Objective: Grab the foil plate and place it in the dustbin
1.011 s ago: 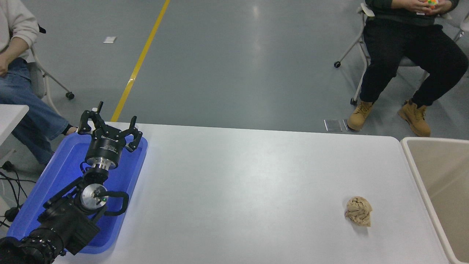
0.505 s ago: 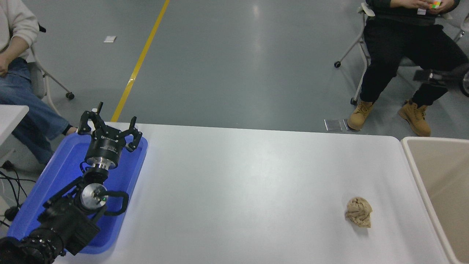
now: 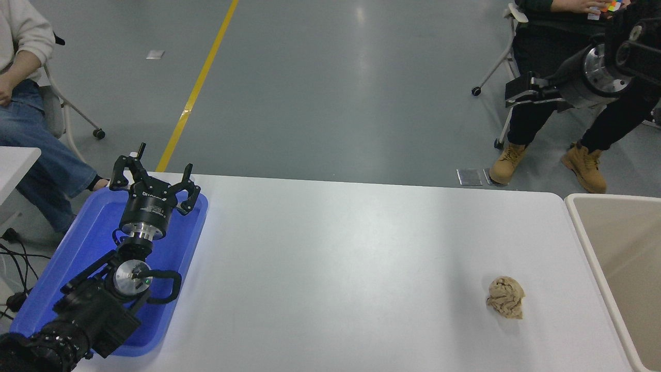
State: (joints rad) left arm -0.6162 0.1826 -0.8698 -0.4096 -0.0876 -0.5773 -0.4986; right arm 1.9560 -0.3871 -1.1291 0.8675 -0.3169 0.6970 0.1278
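Note:
The foil plate is not in view anywhere on the table. The dustbin [image 3: 627, 243], beige with a pale rim, stands at the table's right end, and the part of its inside that shows is bare. My right arm comes in high at the upper right, and its gripper [image 3: 524, 93] points left, above the floor beyond the table's far edge, well back from the dustbin. Nothing shows in it. My left gripper [image 3: 155, 178] is parked open and empty over the blue tray [image 3: 88, 243] at the lower left.
A small crumpled tan paper ball [image 3: 506, 304] lies on the white table [image 3: 335, 268] near the dustbin. Two seated people are beyond the table, one at the upper left [image 3: 26, 103], one at the upper right [image 3: 547, 119] behind my right arm.
My right arm has swung into view from the right edge and now reaches left at the upper right. The left arm and the paper ball have not moved.

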